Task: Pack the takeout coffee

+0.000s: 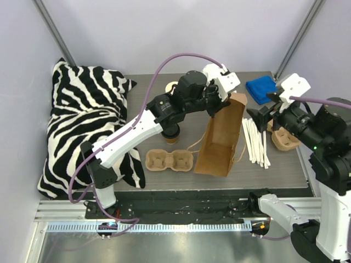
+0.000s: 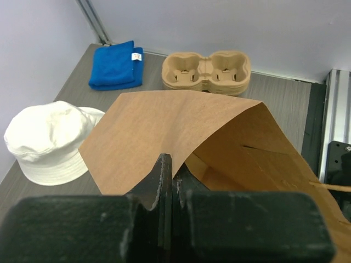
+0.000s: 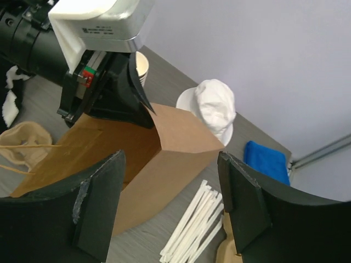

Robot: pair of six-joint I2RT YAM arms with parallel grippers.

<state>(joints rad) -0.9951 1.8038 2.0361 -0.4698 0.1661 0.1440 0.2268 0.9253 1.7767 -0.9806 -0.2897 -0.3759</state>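
The takeout coffee (image 1: 172,139), a small brown cup with a dark lid, stands on the table mostly hidden under my left arm. A brown paper bag (image 1: 222,137) lies open toward the front. My left gripper (image 1: 229,100) is shut on the bag's upper edge (image 2: 181,118), the fingers pinching the paper (image 2: 173,170). My right gripper (image 1: 258,116) is open and empty, hovering just right of the bag, above the straws. In the right wrist view the bag (image 3: 181,142) shows between its spread fingers (image 3: 170,163).
A pulp cup carrier (image 1: 169,160) lies at the front left of the bag, and more carriers (image 1: 285,138) at the right. White straws (image 1: 256,143), a blue cloth (image 1: 260,87), a white hat (image 2: 52,142), a lidless cup stack (image 1: 171,86) and a zebra pillow (image 1: 82,120) are around.
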